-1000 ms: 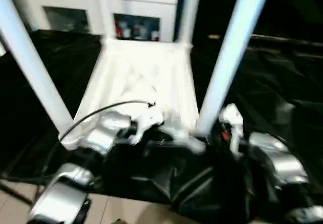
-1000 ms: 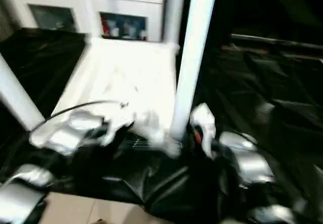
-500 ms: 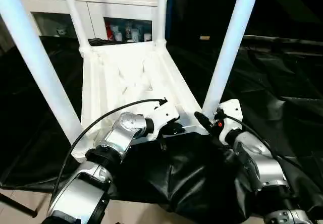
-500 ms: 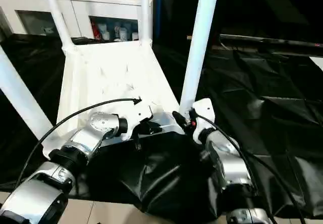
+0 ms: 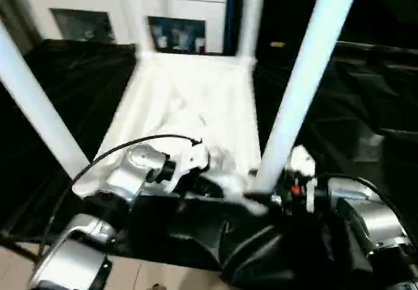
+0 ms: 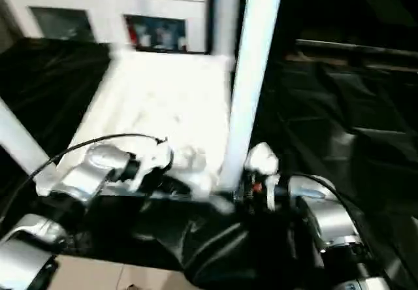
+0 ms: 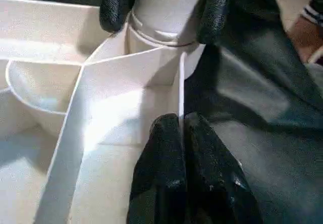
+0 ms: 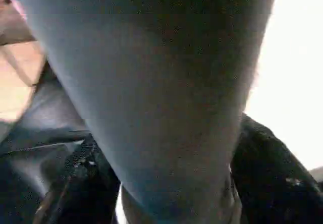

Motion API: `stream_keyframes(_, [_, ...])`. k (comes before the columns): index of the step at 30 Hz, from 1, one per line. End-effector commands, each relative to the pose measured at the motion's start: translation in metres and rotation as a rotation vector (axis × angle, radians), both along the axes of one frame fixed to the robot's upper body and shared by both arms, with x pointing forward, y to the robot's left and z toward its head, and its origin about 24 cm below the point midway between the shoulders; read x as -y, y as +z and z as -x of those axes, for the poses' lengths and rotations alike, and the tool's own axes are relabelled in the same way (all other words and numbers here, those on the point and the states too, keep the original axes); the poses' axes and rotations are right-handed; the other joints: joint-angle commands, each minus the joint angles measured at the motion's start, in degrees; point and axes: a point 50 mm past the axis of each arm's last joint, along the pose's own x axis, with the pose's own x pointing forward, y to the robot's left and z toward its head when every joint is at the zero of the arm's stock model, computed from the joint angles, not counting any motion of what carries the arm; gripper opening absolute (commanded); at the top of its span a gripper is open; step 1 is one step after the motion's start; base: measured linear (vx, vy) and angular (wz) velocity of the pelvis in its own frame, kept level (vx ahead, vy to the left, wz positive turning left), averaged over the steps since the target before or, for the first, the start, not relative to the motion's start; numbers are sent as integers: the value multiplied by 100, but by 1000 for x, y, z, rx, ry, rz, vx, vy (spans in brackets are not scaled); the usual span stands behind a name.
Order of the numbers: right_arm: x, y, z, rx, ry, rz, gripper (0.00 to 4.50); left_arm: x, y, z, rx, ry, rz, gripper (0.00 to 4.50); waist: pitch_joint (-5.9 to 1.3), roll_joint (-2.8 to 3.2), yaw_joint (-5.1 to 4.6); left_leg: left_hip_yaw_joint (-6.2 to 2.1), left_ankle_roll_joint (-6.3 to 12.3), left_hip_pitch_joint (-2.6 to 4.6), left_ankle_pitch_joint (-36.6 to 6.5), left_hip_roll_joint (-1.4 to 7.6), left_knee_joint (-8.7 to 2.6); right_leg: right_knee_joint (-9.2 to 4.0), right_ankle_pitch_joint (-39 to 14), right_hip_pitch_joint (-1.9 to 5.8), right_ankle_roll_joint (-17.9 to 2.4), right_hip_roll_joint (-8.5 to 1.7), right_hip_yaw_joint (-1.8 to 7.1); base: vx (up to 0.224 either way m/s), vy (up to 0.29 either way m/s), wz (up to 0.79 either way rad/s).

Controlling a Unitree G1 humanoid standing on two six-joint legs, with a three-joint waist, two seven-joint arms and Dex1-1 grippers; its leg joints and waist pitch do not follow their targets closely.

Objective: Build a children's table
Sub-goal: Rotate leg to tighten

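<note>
White plastic dominates the left eye view: the tabletop [image 5: 189, 100] lies upside down on the black-draped work table [image 5: 366, 127], ribbed underside up, with four legs standing up from its corners. The near right leg [image 5: 300, 87] rises tall and slightly tilted, the near left leg [image 5: 36, 100] leans toward the left edge, and the two far legs stand by a white cabinet [image 5: 130, 16] behind. The left gripper [image 5: 196, 172] sits at the tabletop's near edge, a black cable arcing over its silver forearm. The right gripper [image 5: 277, 189] is at the foot of the near right leg.

From the right eye view the same layout shows, the right arm's silver forearm [image 6: 323, 215] reaching in from the lower right toward that leg's base.

In the left wrist view the left gripper's two black fingers [image 7: 202, 158] are pressed together, pinching the thin white rim [image 7: 180, 90] of the tabletop. Beyond, the right gripper's fingers [image 7: 214, 9] stand on either side of the leg just above its round socket. A person's foot [image 7: 305, 32] shows at the edge.

The right wrist view looks up the leg [image 8: 151, 93], with a black finger [image 8: 267, 183] on each side of it, close against it; whether they clamp it, I cannot tell.
</note>
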Motion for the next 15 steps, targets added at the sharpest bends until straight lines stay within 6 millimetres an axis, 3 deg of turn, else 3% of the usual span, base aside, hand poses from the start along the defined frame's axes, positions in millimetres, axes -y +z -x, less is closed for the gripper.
stream_keyframes(1, [1, 2, -1, -8, 34, 9, 273, 7, 5, 3, -8, -59, 22, 0, -314, -19, 3, -80, 467, 105, -1198, 295, -364, -316, -826, 275, -1532, -354, 240, 0, 0, 0])
stream_keyframes(2, [0, 3, -1, -12, 37, 6, 273, 7, 5, 3, -10, -60, 21, 0, -310, -16, 11, -80, 428, 112, -1238, 298, -369, -326, -907, 269, -1511, -358, 244, 0, 0, 0])
stream_keyframes(3, [0, 3, -1, -23, 48, -2, 265, 5, 5, 3, -14, -61, 20, 0, -298, -84, 11, -83, 374, 98, -1295, 295, -377, -329, -1060, 270, -1460, -359, 244, 0, 0, 0])
stream_keyframes(4, [0, 4, -1, -30, 57, -6, 262, 4, 5, 4, -15, -59, 21, 0, -295, -55, 16, -95, 309, 93, -1363, 297, -385, -332, -1242, 269, -1402, -376, 251, 0, 0, 0])
stream_keyframes(6, [-2, 4, -1, -45, 77, -18, 251, 3, 6, 4, -13, -52, 26, 0, -288, -66, 18, -98, 256, 98, -1415, 296, -385, -345, -1375, 259, -1352, -382, 257, 0, 0, 0])
stream_keyframes(9, [-6, 2, 1, -66, 102, -33, 249, 3, 6, 5, -9, -36, 39, 0, -285, -134, 11, -98, 269, 75, -1363, 285, -380, -344, -1433, 265, -1284, -386, 259, 0, 0, 0])
stream_keyframes(12, [-8, 0, 1, -66, 95, -36, 248, 3, 7, 3, 2, -15, 53, 0, -288, -120, 15, -96, 297, 78, -1246, 280, -368, -338, -1389, 253, -1259, -380, 261, 0, 0, 0])
stream_keyframes(15, [-11, -7, -7, -36, -46, -21, 244, 7, 6, -5, 73, 88, 51, 0, -285, -117, -10, -104, 260, 73, -1300, 271, -367, -357, -1490, 230, -1226, -391, 258, 0, 0, 0])
